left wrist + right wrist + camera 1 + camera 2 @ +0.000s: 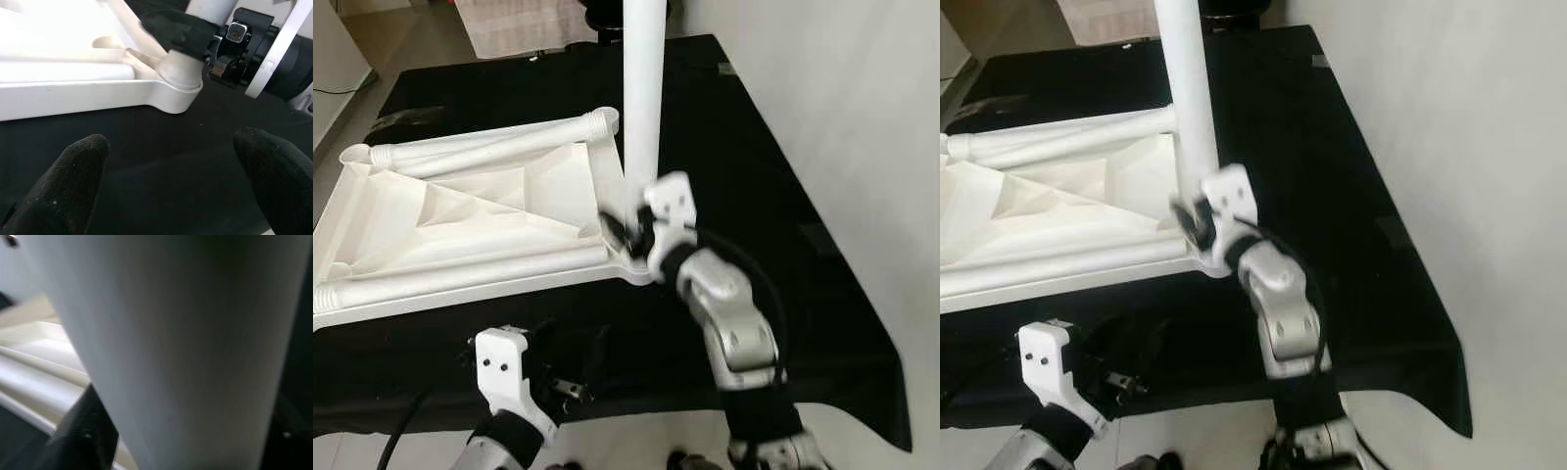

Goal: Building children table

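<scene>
Black cloth point(822, 323) covers the work surface, and nearest me the left gripper point(171, 181) hovers low over it with its fingers spread wide, holding nothing. Just beyond, the right gripper point(625, 233) clamps the foot of the upright white leg point(643, 88) at the near corner of the upturned white tabletop point(460, 220), where three more legs point(489, 145) lie loose inside

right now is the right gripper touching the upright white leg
Touching. In the left wrist view the right gripper has a black finger pressed against the upright leg just above the tabletop's corner socket.
</scene>
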You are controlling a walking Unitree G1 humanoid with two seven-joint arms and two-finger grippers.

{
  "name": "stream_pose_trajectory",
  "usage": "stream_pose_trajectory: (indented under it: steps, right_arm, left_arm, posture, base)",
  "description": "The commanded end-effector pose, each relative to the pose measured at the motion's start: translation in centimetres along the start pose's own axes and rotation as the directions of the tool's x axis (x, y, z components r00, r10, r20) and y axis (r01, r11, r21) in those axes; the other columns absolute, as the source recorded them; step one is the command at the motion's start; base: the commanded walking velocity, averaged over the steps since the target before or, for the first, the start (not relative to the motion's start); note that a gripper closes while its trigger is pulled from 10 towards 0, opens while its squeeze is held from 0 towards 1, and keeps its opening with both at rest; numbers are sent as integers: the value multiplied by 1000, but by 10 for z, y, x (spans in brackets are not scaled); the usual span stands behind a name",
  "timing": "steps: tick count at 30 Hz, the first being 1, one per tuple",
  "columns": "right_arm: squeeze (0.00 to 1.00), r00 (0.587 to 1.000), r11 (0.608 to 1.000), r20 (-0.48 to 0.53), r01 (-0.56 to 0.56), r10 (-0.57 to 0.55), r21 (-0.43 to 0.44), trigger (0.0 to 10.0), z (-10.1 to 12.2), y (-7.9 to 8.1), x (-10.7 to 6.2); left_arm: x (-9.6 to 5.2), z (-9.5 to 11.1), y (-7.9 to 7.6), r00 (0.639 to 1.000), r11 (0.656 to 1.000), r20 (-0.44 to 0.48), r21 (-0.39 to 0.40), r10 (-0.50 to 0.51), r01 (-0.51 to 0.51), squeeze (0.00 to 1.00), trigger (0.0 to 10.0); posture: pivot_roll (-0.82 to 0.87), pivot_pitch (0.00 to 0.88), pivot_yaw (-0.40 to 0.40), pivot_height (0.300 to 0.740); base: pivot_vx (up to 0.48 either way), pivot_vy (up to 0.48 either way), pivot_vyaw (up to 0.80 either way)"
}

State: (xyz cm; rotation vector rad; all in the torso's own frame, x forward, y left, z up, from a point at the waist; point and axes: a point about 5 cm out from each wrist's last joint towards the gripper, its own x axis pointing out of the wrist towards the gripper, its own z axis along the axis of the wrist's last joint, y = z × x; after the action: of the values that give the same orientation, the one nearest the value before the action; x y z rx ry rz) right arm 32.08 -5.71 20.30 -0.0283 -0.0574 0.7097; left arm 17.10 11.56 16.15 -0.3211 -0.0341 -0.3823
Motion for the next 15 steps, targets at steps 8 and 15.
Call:
stream_pose_trajectory:
  steps: [8, 15]
  right_arm:
    - [306, 884, 891, 125, -438, 451, -115, 10000, 45, -17, 17]
    - [0, 722, 725, 67, -684, 689, -84, 10000, 57, -30, 17]
  left_arm:
    - [-3, -2, -2, 1000, 1000, -24, -6, 8, -8, 0, 10000]
    - [-7, -2, -5, 1000, 1000, -31, -12, 4, -4, 0, 10000]
  posture:
    - [7, 287, 39, 740]
    - [21, 300, 42, 740]
  base:
    - [0, 0, 0]
    - [0, 0, 0]
